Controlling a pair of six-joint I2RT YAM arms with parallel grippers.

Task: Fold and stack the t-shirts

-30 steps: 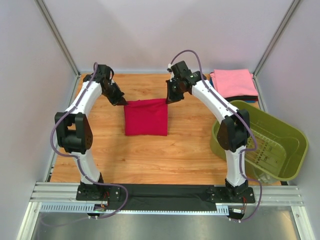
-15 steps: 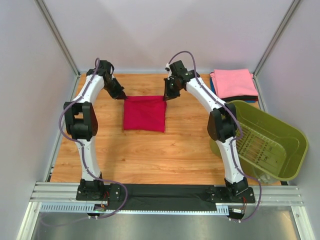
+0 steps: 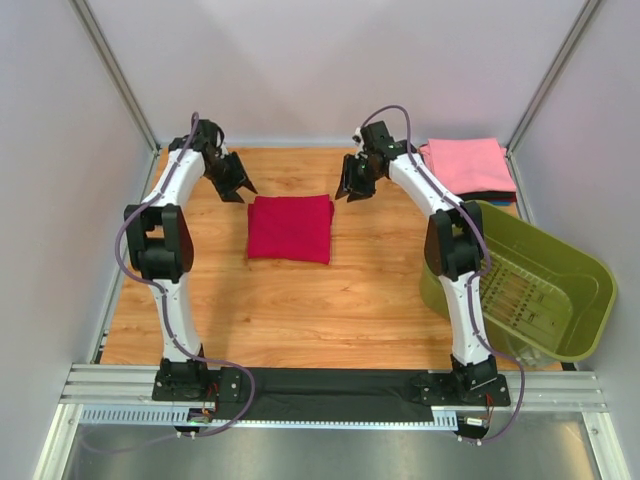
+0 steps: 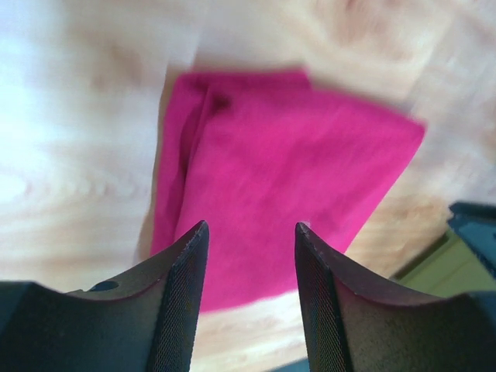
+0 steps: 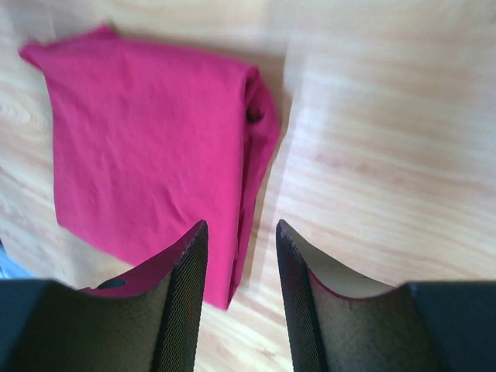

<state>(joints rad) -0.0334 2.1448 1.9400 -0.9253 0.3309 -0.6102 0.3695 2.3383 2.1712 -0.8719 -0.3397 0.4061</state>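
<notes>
Crimson t-shirt [image 3: 290, 228], folded flat, beyond parted fingers [image 4: 174, 310]

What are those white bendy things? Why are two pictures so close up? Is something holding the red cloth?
Those are two robot arms, mounted on a metal frame at the front edge of a wooden table. Each one ends in a pincer for grabbing things. The big picture comes from a camera high above, looking down. The two close-up pictures come from little cameras on the arms' wrists, and the dark shapes at the bottom of them are the pincer tips. A folded red t-shirt lies in the middle of the table. The left pincer and right pincer hover near its far corners. Both are open and hold nothing. In the far right corner a pink t-shirt tops a folded pile, next to a green basket.
</notes>
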